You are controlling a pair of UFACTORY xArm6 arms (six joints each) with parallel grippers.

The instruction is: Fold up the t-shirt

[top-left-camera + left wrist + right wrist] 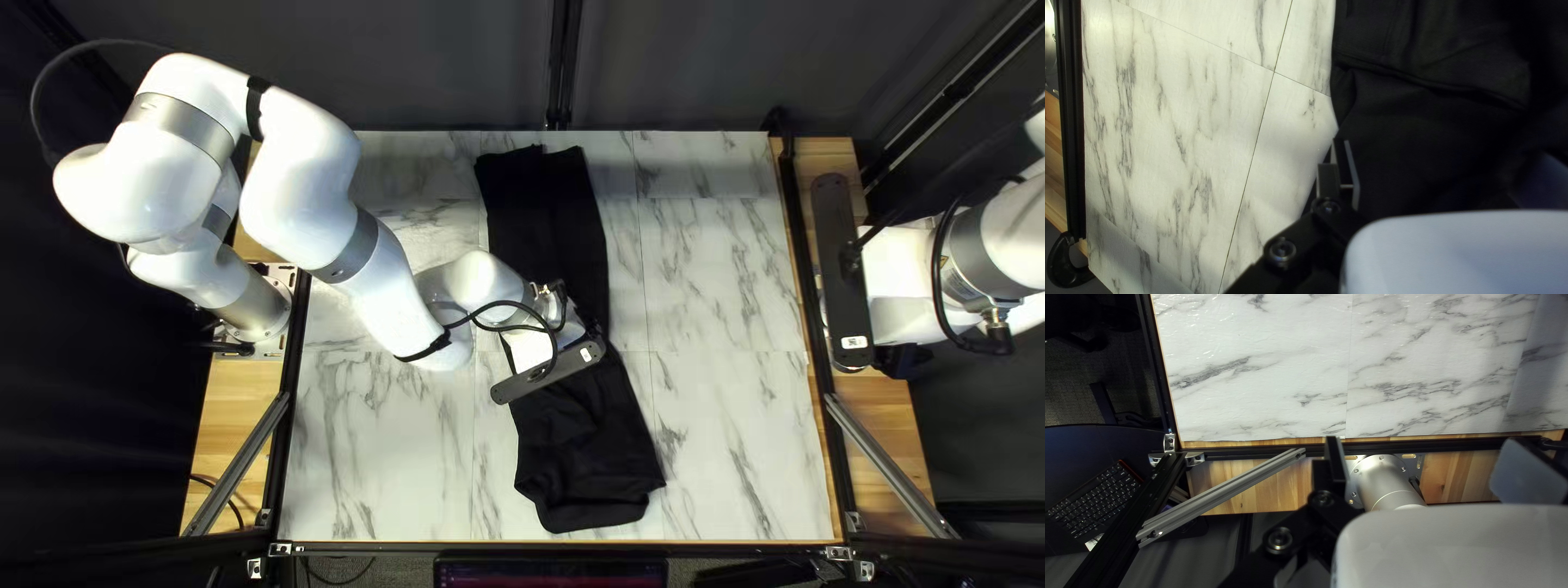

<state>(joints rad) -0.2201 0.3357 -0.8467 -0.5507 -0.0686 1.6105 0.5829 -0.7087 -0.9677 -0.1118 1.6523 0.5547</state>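
Bright light, seemingly from above, washed the marbled tabletop (718, 446), glaring hardest toward its far left corner. The upper surfaces of the left arm (299, 163) gleamed nearly pure white, while the dark curtain (435, 76) sank into dimness. Much of the black garment's (588, 436) detail was lost in darkness. In the left wrist view, soft shadows greyed the marble beside it. In the right wrist view, small glints streaked the tabletop's near side, a grey shade crossed its far right corner, and the silvery arm base (1385, 482) shone.
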